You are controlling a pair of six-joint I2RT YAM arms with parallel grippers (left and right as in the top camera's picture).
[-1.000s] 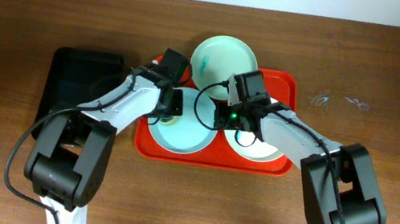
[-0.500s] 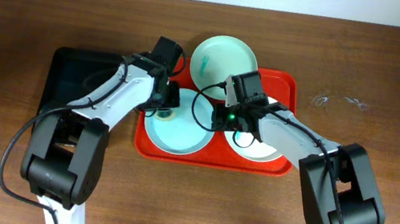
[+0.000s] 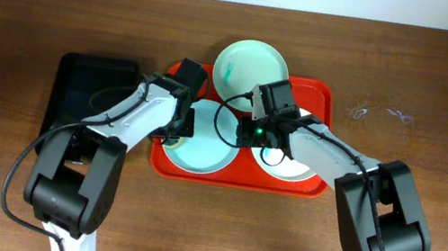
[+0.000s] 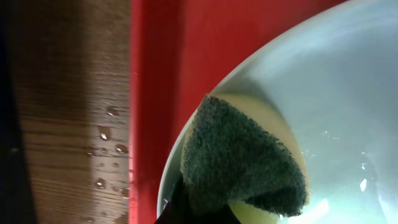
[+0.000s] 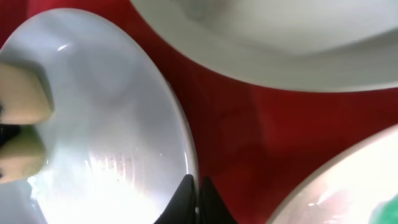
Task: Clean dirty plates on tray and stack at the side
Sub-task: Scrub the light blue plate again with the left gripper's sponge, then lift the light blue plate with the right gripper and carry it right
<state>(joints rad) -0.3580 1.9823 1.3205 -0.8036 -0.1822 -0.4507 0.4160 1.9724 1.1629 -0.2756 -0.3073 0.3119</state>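
Observation:
The red tray holds two pale plates side by side. A third plate with a teal smear lies over the tray's back rim. My left gripper is shut on a yellow sponge with a dark green scouring face. It presses the sponge on the left edge of the left plate, seen close in the left wrist view. My right gripper is shut on that plate's right rim. The right plate shows a teal smear in the right wrist view.
A smaller black tray lies left of the red tray. Water drops sit on the wooden table beside the red rim. More wet glints show on the table at the right.
My left gripper swung forward with the sponge, then came back and to the left; the sponge now sits nearer the plate's left rim. The right gripper has kept its hold.

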